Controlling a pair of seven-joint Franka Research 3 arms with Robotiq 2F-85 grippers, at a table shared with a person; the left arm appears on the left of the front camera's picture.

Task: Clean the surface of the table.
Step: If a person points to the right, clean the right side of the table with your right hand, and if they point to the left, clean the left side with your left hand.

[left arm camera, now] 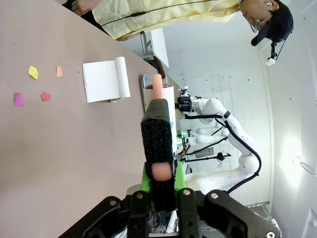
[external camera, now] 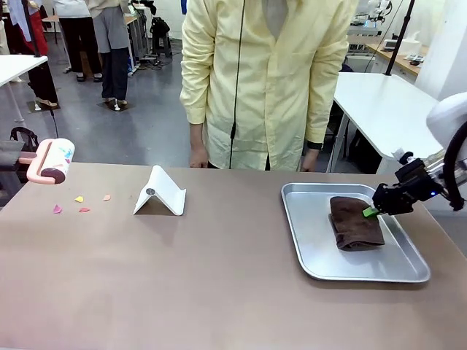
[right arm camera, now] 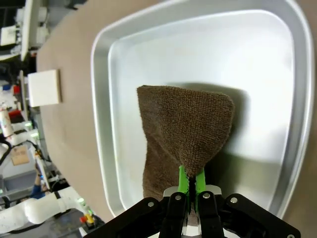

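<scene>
you have the table [external camera: 219,284] spread wide across the front view, its matte brown top running under both arms. your right pincer [external camera: 373,211] sits over the table's right end, above a silver tray [external camera: 314,237] that rests on the top. its green pads are clenched on one corner of a brown cloth [external camera: 355,223]. in the right wrist view that pincer [right arm camera: 192,181] pinches the cloth [right arm camera: 183,129] at its near corner while the rest lies in the tray [right arm camera: 124,74], with the table [right arm camera: 74,64] showing beyond the tray's rim.

your left pincer [left arm camera: 161,181] is clamped on the black-wrapped pink handle of a lint roller [left arm camera: 159,96], held out over the table [left arm camera: 59,158]. in the front view the lint roller [external camera: 57,160] hangs at the table's far left corner. four small coloured paper scraps [external camera: 79,199] lie on the top near it, well apart from the tray. a white folded stand [external camera: 160,193] sits on the table between the scraps and the tray. a person in a yellow coat [external camera: 263,80] stands at the far edge.
</scene>
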